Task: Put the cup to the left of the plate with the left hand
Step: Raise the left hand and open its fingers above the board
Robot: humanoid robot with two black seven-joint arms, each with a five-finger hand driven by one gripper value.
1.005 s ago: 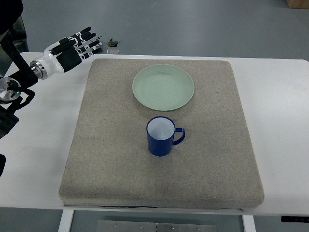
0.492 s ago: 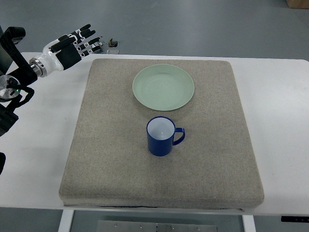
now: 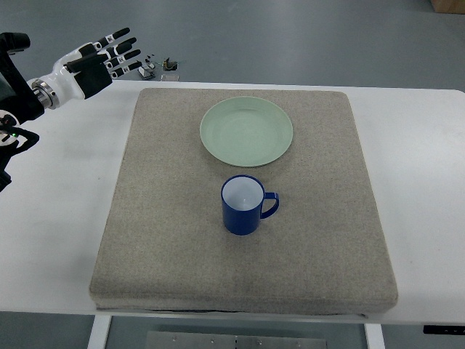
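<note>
One left hand (image 3: 94,62) hovers at the frame's upper left, fingers spread, holding nothing; the blue cup (image 3: 243,205) stands just below the green plate (image 3: 246,131), centre frame.

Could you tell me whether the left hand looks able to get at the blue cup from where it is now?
Probably yes. The left hand hovers open over the table's far left corner, well away from the blue cup. Only bare mat lies between them, and the plate sits behind the cup, off that path.
</note>
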